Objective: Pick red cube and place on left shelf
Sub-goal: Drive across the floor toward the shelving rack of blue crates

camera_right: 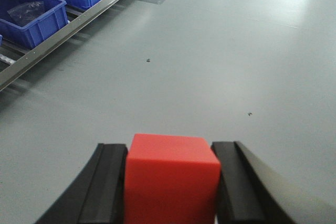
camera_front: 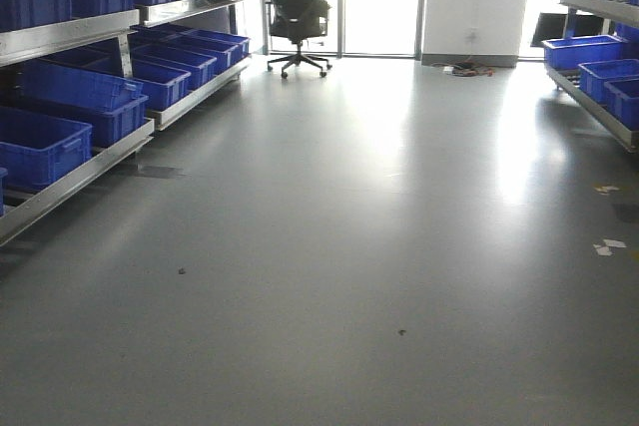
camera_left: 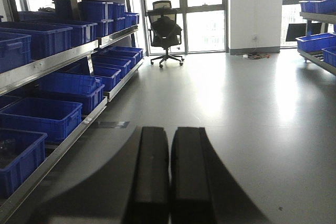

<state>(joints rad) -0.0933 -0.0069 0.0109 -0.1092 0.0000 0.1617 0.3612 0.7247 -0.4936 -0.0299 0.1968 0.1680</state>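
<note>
Floor (camera_front: 349,276), grey and glossy, fills most of the exterior front-facing view. On its left side stands the left shelf (camera_front: 80,169), a metal rack with sloped levels full of blue bins (camera_front: 45,147). A right rack (camera_front: 599,117) with the same bins stands at the other edge, and a black office chair (camera_front: 298,12) is far behind, before the windows. Some paper scraps (camera_front: 609,244) lie on the floor near the right rack. The grippers show only in the wrist views.

The right wrist view alone shows the red cube (camera_right: 170,177). It sits between the two black fingers of the right gripper (camera_right: 169,182), which pinch it on both sides, with bare floor behind it and the left shelf apart from it, in the upper left corner. There one bin on the lowest level holds a clear plastic bag (camera_right: 26,9).

The left wrist view shows the left gripper (camera_left: 169,150) with its jaws pressed together and nothing between them. It points along the aisle, with the left shelf on its left and the chair far ahead.
</note>
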